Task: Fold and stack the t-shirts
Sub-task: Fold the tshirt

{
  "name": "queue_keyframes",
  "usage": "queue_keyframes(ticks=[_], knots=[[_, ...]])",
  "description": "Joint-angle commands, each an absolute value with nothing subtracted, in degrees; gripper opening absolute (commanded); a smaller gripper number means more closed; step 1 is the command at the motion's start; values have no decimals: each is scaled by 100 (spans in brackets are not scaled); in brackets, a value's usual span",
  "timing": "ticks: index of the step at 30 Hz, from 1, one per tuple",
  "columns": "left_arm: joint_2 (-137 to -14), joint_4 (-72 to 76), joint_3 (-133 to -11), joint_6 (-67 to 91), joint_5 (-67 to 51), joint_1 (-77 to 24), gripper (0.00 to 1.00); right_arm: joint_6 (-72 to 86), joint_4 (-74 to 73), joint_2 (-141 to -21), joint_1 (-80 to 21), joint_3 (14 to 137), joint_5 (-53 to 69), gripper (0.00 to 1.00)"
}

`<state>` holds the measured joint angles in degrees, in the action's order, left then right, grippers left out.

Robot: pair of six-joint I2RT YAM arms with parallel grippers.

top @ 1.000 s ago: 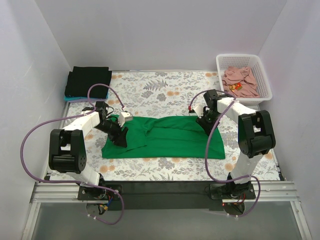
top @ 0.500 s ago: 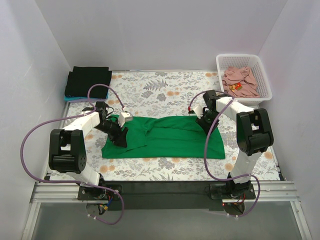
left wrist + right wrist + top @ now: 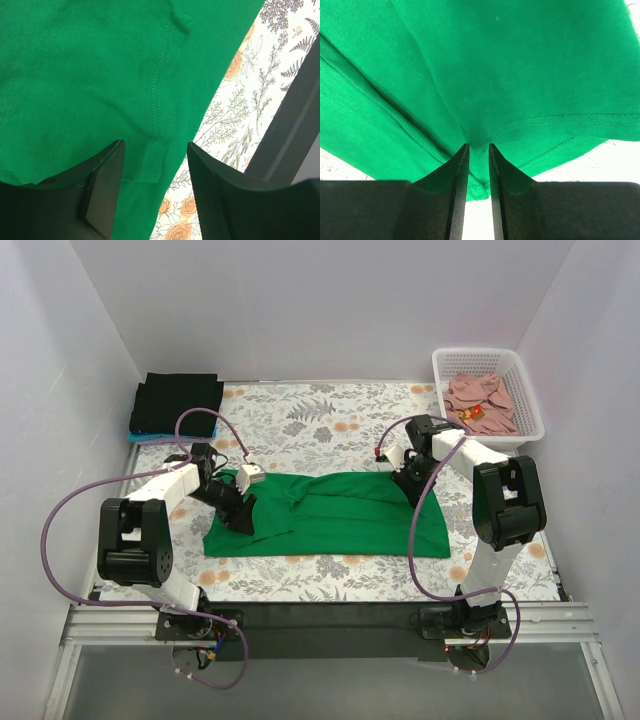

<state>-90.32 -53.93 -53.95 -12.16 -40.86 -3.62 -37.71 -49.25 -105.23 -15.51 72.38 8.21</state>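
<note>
right gripper (image 3: pixel 478 146): fingers pinching together on a bunched fold of the green t-shirt (image 3: pixel 330 515), at its far-right edge
left gripper (image 3: pixel 156 145): jaws sitting apart, straddling the shirt's left hem, not gripping anything
green t-shirt: lying spread out mid-table on the floral tablecloth (image 3: pixel 300 420)
other shirts: black stack (image 3: pixel 178 400) sitting back-left, pink one (image 3: pixel 478 400) lying in the basket (image 3: pixel 487 353)
</note>
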Motion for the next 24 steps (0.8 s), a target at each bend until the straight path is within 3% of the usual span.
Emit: queue_keyframes(ticks=[1, 8, 14, 24], knots=[[-8859, -5370, -5449, -1248, -4140, -396, 52, -3823, -5036, -10555, -1573, 7199, 976, 28], [-8886, -5379, -5502, -1239, -4157, -396, 52, -3788, -4922, -10643, -1573, 7216, 949, 23], [-8859, -5361, -5440, -1266, -4113, -396, 52, -3779, -4922, -10609, -1573, 7233, 862, 2], [-8930, -5370, -5467, -1257, -4096, -396, 53, -4113, -5018, -10011, -1415, 7207, 572, 1]])
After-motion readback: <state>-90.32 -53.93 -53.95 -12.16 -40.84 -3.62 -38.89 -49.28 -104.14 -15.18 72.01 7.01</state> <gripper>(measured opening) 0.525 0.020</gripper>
